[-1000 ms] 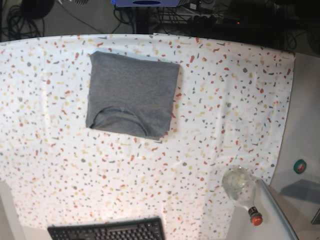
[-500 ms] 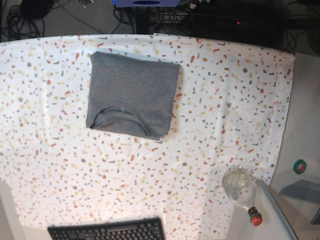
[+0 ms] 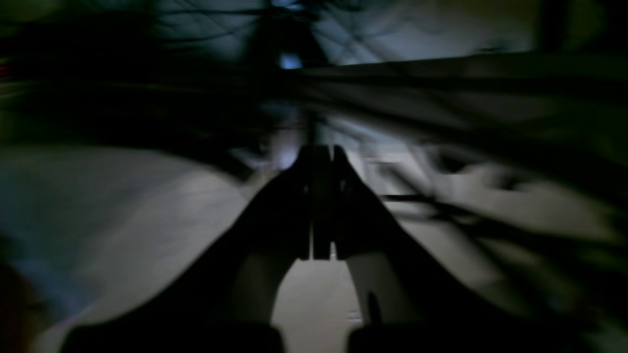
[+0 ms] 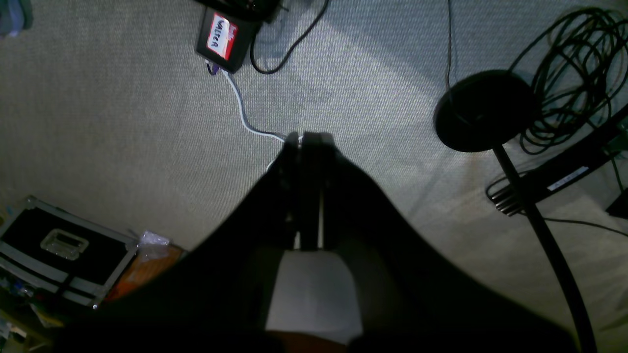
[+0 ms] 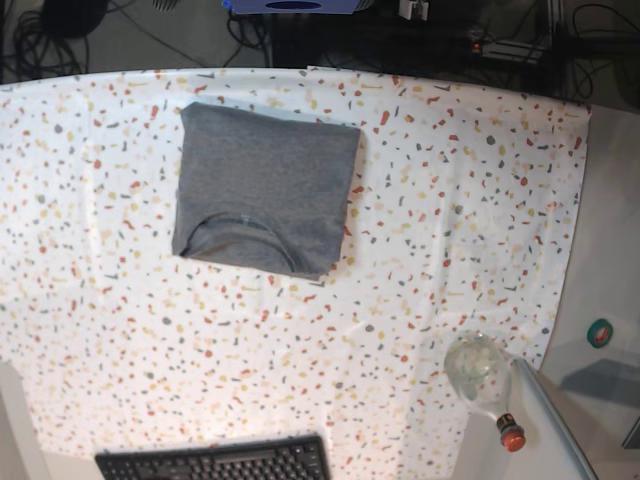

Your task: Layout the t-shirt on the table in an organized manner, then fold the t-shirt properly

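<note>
Fingers of both the left gripper and right gripper press together, empty; below the right, a black box's label possibly reads "WATER". Folded t-shirt lies upper left on the surface.

folded grey t-shirt, neat rectangle, neckline showing, flat on speckled table

The left wrist view is smeared with blur: nothing beyond the dark fingers can be told. In the right wrist view the stand is cut off right of the fingers. The base view's lower edge cuts off the keyboard.
</note>
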Tool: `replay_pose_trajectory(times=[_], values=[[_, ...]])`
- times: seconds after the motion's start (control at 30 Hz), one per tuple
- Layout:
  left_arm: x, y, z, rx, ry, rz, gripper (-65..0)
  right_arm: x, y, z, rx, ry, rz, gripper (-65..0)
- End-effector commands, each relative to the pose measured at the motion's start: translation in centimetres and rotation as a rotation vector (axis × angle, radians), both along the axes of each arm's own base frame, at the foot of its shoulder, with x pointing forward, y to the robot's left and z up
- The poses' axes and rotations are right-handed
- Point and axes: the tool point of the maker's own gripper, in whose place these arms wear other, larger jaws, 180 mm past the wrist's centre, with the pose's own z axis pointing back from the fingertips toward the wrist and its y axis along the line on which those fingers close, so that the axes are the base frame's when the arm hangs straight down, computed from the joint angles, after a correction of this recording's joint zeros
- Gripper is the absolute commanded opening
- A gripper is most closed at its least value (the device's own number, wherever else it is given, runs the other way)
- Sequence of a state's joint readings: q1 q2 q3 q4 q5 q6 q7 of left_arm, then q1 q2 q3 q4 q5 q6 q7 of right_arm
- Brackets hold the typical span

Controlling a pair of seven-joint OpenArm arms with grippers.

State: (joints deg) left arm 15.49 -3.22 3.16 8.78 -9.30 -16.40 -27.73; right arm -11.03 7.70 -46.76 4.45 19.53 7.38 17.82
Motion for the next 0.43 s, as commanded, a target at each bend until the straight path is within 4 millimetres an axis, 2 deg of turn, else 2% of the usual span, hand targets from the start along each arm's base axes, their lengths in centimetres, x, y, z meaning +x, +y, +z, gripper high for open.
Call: replay_pose_trajectory(times=[0.0,0.07,0.2,0.3,0.4], values=[[-1.1,0.6,0.0,0.027,0.015,-0.011,-65.0,-0.2,0.0,0.1,0.005,-0.002,-0.004,-65.0],[-1.4,1.9,-0.2,0.117,0.027,-0.036,-65.0,-0.6,0.3,0.1,0.008,0.005,-0.003,-65.0],[-3.9,5.0,-0.3,0.299,0.100,-0.071,-65.0,-1.7,0.3,0.3,0.010,0.021,-0.003,-65.0],[-4.4,5.3,-0.3,0.316,0.113,-0.076,-65.0,-3.1,0.3,0.5,0.010,0.042,-0.003,-65.0],[-4.7,5.3,-0.2,0.315,0.118,-0.077,-65.0,-3.2,0.2,0.6,0.009,0.044,-0.002,-65.0]])
